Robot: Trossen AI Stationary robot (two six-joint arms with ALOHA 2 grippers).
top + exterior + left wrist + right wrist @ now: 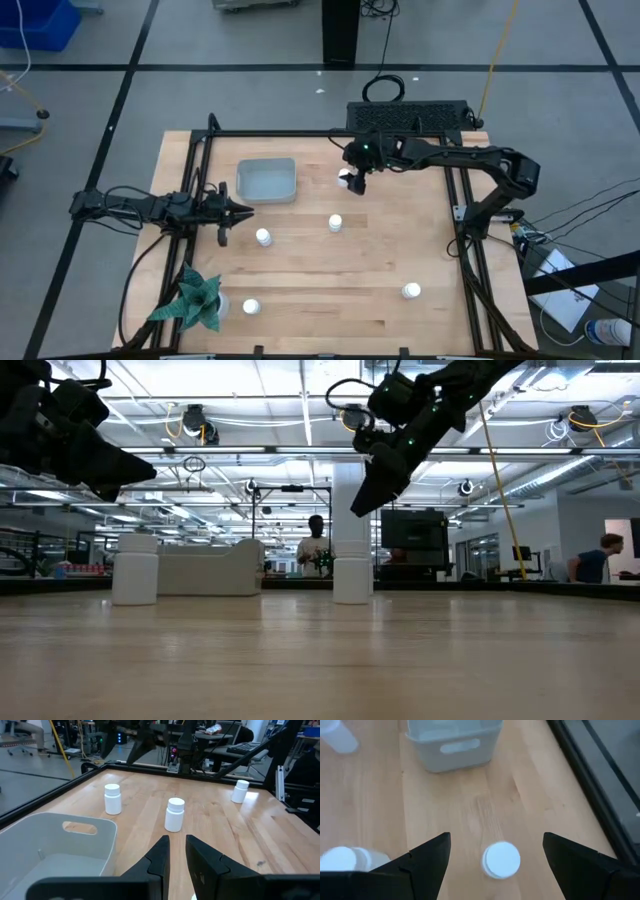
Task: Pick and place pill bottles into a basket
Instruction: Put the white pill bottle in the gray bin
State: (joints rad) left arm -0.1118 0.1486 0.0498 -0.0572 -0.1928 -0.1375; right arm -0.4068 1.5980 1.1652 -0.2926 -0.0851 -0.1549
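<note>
The pale grey-blue basket (265,180) stands at the table's far left of centre. It holds no bottle that I can see. Five white pill bottles stand on the wood: one under my right gripper (346,181), one at the centre (335,223), one by my left gripper (263,237), one near left (251,306) and one near right (411,291). My right gripper (495,857) is open above the first bottle (501,860), one finger on either side and clear of it. My left gripper (177,854) is empty beside the basket (55,845), its fingers almost together.
A green star-shaped plant (195,300) sits at the near left corner. A black frame (460,215) runs along the table's edges. A dark keyboard-like box (408,116) lies beyond the far edge. People show in the room behind the table (315,545).
</note>
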